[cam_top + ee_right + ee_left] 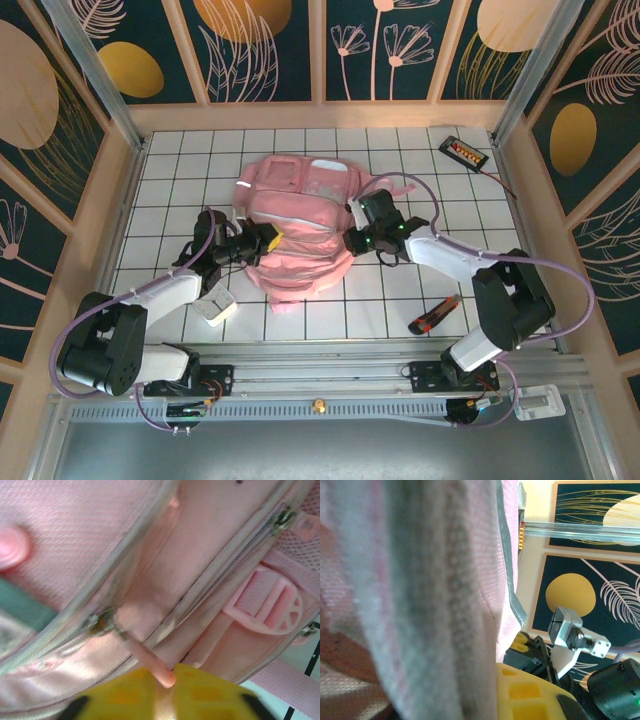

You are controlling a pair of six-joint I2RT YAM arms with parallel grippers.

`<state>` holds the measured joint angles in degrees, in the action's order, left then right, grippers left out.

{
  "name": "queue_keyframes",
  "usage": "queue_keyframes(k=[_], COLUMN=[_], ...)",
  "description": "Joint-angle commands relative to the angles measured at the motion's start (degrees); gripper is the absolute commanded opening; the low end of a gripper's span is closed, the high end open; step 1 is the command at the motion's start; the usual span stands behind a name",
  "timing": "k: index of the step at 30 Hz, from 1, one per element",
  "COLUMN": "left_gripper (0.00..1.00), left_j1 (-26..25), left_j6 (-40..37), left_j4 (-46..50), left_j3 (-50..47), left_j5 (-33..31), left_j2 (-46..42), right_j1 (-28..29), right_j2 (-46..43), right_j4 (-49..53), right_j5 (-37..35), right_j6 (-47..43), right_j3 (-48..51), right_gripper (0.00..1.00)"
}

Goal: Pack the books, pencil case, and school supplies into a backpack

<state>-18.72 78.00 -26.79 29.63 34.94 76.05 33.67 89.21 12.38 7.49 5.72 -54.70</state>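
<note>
Backpack (300, 262) lies lengthwise near-to-far, left end effector (270, 238) clamped on it; right end effector (353, 232): cannot tell.

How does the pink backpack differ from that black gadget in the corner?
The backpack is big, soft and pink; the gadget is small, flat and black with orange buttons. The backpack lies mid-table; the gadget sits at the far right corner. Both rest on the gridded table.

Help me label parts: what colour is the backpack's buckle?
The buckle is pink; the right wrist view shows it best.
</note>
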Motion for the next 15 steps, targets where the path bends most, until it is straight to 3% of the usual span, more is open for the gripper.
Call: queue_keyframes(k=[1,3,4,8,12,13,15], left_gripper=[0.15,0.64,0.98,0.99,0.99,0.99,0.99], left_j1=[0.6,0.5,0.6,0.7,0.7,0.8,0.8], left_j6=[-2.1,-7.3,-11.1,-25.0,-30.1,-31.1,-34.4], left_j4=[-4.4,2.4,7.2,21.0,22.3,22.6,22.9], left_j3=[1.0,3.3,4.6,5.8,1.7,0.6,-0.6], left_j5=[4.2,2.6,0.7,-12.7,-27.1,-31.4,-37.6], left_j2=[-1.4,-3.6,-5.4,-14.7,-24.3,-26.6,-30.0], right_j1=[-2.0,-2.8,-4.1,-7.3,-11.5,-12.2,-14.1], right_j2=[-1.1,-4.5,-6.8,-18.0,-27.7,-29.7,-31.9], right_j4=[-0.2,0.0,0.0,-3.1,-11.3,-13.3,-17.6], right_j5=[-1.8,-2.5,-2.8,-7.6,-17.2,-19.8,-20.4], right_j6=[3.3,4.9,5.8,9.3,6.7,5.6,0.8], right_j3=[-2.1,-1.3,-0.9,2.8,9.7,11.4,14.9], right_gripper=[0.56,0.73,0.77,0.83,0.91,0.98,0.99])
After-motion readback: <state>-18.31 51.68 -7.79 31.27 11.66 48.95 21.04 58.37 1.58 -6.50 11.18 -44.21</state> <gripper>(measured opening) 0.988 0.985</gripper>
